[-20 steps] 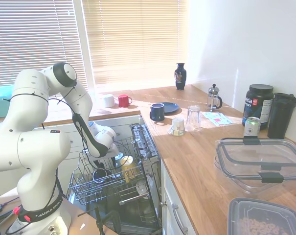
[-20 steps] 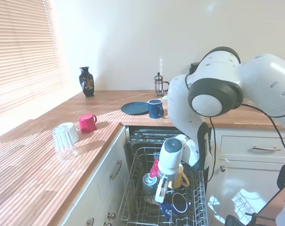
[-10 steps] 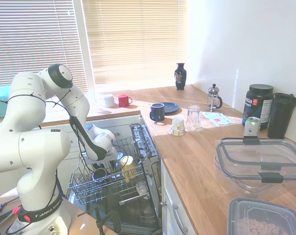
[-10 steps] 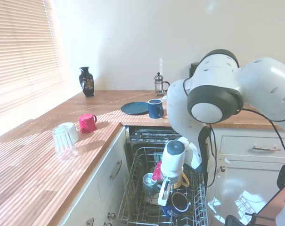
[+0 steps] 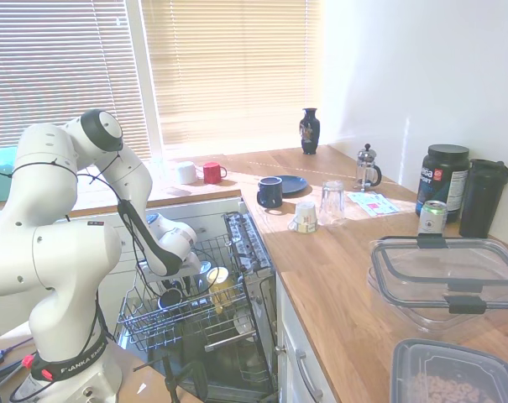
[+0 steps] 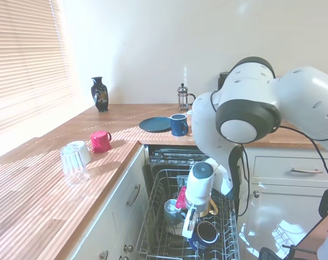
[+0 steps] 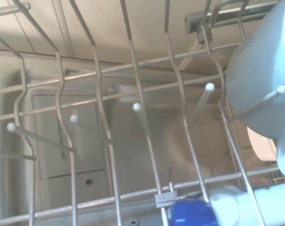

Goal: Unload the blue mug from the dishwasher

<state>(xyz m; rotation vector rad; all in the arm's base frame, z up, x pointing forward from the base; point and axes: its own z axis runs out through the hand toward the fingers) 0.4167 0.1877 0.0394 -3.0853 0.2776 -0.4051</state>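
so a snag is the risk — blue mug (image 6: 205, 234) low in the dishwasher (image 6: 169, 157) rack.
pincer (image 6: 190, 230) at its rim, closure cannot be told; a tilted lift could catch the wires.

The blue mug (image 6: 204, 234) sits in the dishwasher (image 6: 169, 227) rack, the pincer (image 6: 190, 227) at its 9 o'clock. On the desk (image 6: 55, 179) behind, a second mug (image 6: 179, 124) stands at 3 o'clock of a plate (image 6: 154, 124).

The end effector (image 6: 190, 232) has stayed at about the same height by the blue mug (image 6: 203, 235).
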